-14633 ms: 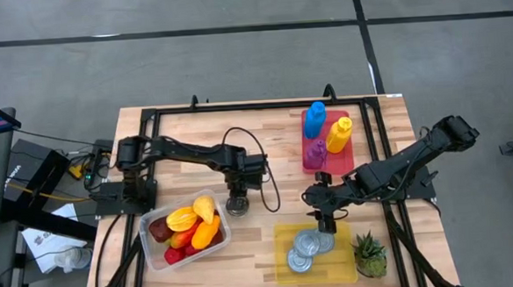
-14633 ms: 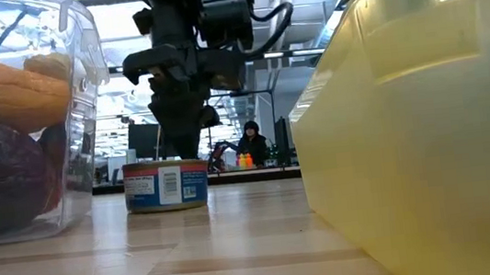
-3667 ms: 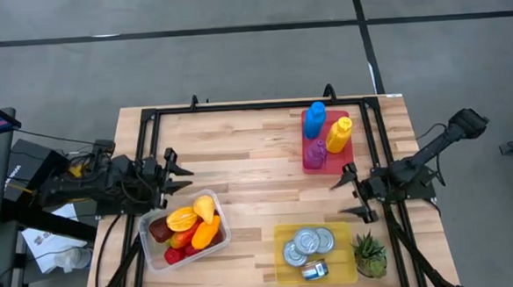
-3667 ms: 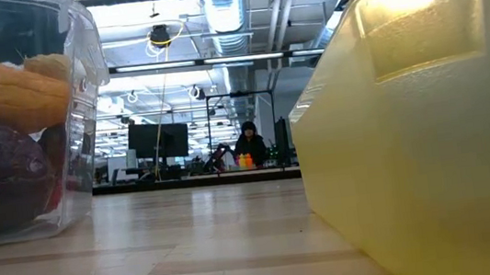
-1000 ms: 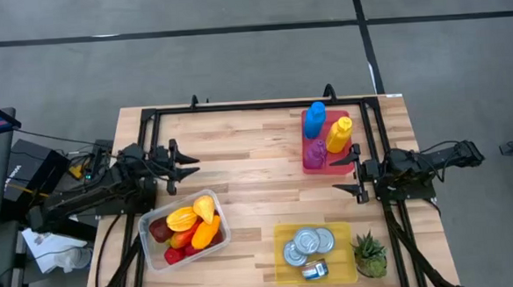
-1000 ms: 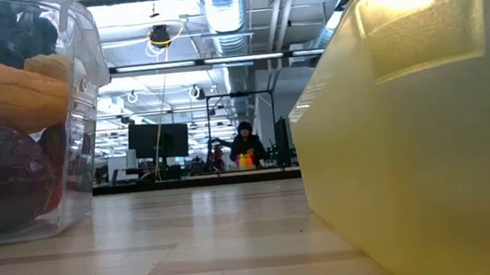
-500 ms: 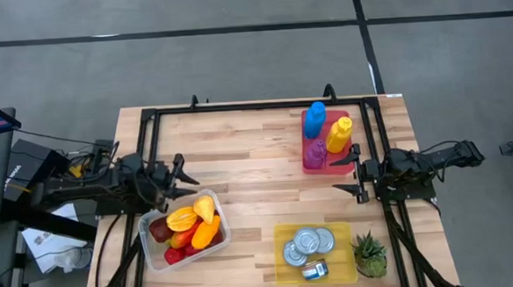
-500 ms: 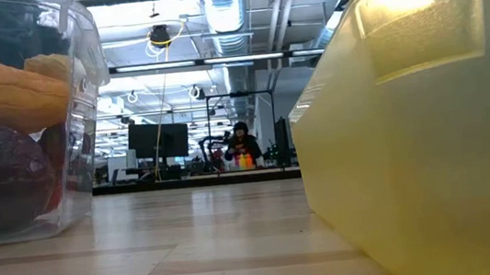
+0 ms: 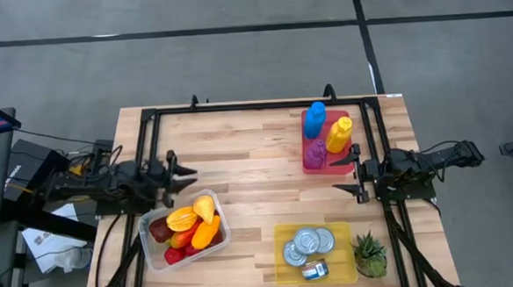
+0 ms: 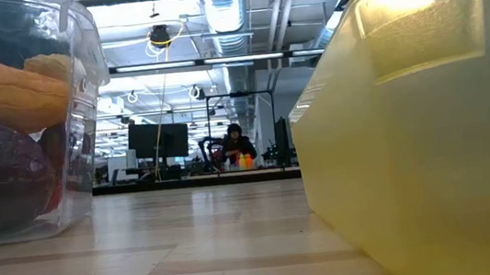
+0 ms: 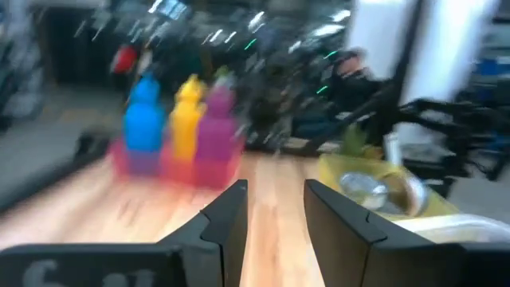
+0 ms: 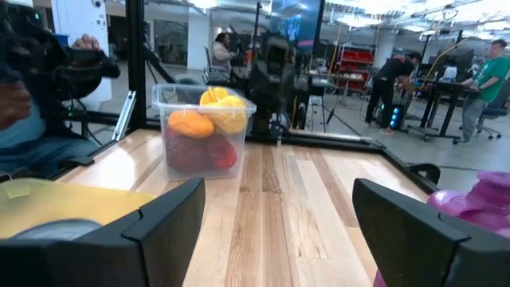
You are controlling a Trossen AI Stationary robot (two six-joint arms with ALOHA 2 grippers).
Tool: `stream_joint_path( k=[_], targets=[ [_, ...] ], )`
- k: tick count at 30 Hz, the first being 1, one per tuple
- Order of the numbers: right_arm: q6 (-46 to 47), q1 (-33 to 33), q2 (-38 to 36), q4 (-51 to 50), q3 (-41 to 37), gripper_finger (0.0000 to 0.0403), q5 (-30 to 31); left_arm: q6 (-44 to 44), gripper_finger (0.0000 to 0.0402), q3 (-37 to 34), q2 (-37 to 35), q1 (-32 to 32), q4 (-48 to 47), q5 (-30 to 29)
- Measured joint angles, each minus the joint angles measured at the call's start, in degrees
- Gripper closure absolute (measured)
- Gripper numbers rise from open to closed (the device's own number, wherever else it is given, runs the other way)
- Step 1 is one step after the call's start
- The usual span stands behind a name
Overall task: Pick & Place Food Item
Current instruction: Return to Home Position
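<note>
High view has the tuna cans (image 9: 308, 244) lying in the yellow bin (image 9: 281, 234), closer to the right gripper (image 9: 342, 174) than the left gripper (image 9: 184, 167), both at least partly open and empty at opposite table (image 9: 249, 161) sides, well clear of it.

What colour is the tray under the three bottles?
Red. The tray shows best in the high view, from straight above.
</note>
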Motion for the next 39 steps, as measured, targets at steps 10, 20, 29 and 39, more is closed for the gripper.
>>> stream_joint_path(
  k=[10, 20, 29, 39],
  targets=[
    [0.00, -0.02, -0.19, -0.23, 0.14, 0.0094, -0.03, 11.59, 0.0283, -0.01, -0.01, -0.29, -0.30, -0.77],
    [0.00, -0.01, -0.23, -0.38, 0.20, 0.0094, -0.04, 7.22, 0.0283, 0.00, -0.01, 0.13, 1.61, -0.37],
    [0.02, 0.00, -0.23, -0.40, 0.23, 0.0094, -0.02, 7.19, 0.0283, 0.00, 0.25, 0.13, 2.10, -0.34],
    [0.01, -0.01, -0.23, -0.47, 0.30, 0.0094, 0.00, 7.19, 0.0283, -0.02, 0.47, 0.13, 2.17, -0.30]
  ],
)
